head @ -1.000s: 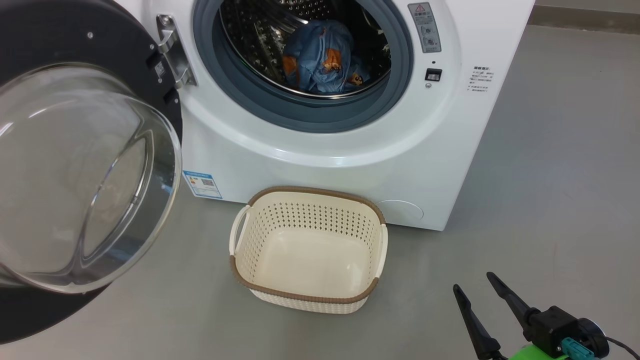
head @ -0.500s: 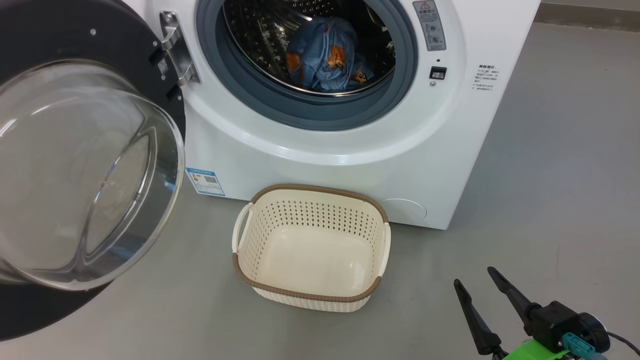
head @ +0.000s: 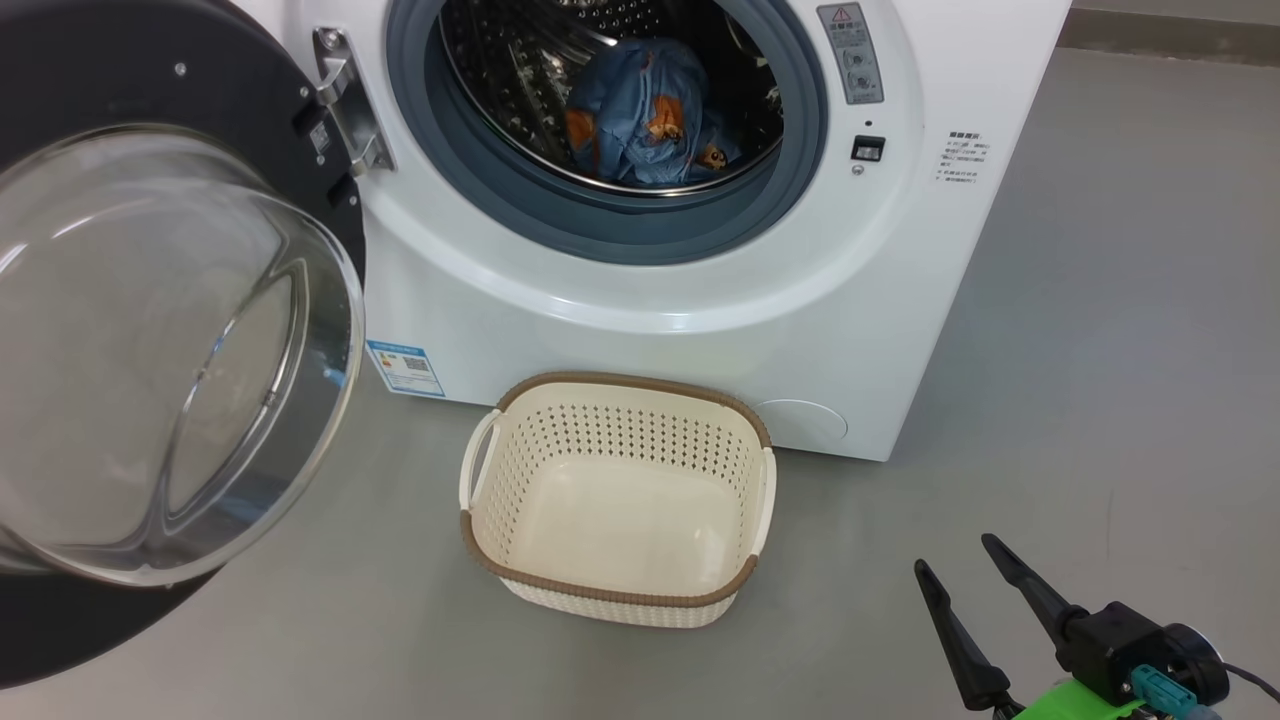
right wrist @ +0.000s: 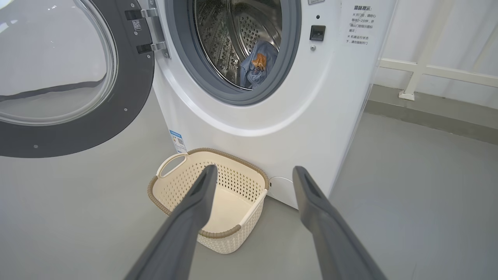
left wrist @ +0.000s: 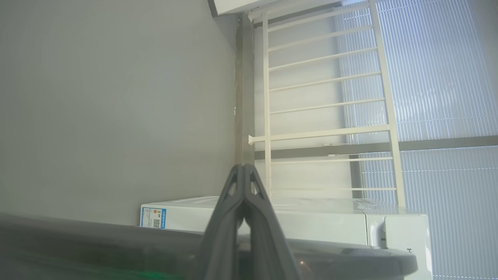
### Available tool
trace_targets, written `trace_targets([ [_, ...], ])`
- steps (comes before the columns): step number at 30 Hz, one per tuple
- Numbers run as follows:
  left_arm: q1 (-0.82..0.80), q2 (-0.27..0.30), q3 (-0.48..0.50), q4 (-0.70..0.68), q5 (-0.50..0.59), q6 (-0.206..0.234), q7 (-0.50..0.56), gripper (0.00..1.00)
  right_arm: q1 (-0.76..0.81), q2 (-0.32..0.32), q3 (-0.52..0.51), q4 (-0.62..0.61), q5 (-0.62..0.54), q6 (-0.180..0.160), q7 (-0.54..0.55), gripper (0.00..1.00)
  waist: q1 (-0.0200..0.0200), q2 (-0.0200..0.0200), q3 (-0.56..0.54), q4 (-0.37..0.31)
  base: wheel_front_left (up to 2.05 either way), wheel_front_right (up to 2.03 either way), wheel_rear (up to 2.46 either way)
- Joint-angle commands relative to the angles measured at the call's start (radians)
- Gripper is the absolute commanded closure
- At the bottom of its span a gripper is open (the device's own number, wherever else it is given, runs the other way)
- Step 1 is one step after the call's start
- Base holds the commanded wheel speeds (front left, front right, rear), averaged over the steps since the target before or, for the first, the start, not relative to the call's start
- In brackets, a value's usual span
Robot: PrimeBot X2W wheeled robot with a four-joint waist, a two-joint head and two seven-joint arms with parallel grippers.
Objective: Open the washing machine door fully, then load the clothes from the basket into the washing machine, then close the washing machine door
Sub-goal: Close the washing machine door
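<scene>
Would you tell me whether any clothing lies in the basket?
No, the basket is bare inside; the clothes lie in the drum.

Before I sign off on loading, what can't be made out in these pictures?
Head view: anything behind the clothes, hidden by the bundle itself.
Head view: left side of the washing machine door, cut by the frame edge.
Head view: the printed notice, too small to read.

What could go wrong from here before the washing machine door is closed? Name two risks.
1. The clothes lie bunched in the drum; if any fabric trails over the grey gasket, the washing machine door might trap it.
2. The empty basket stands close before the washing machine; the open right gripper, moving across, could knock it.
</scene>
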Motion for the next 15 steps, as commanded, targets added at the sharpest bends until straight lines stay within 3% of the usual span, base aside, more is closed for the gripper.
trace_targets([
  [1, -0.003, 0.062, 0.001, -0.020, -0.001, -0.013, 0.014, 1.00, -0.025, -0.015, 0.024, -0.020, 0.013, 0.001, -0.005, 0.00, 0.0000, -0.0001, -0.003, 0.000, 0.00, 0.00, 0.00],
  [15, 0.018, 0.062, -0.030, 0.006, -0.018, -0.043, 0.115, 1.00, -0.010, -0.025, 0.032, -0.015, 0.012, 0.001, -0.005, 0.00, 0.0000, -0.0001, -0.027, 0.003, 0.00, 0.00, 0.00],
])
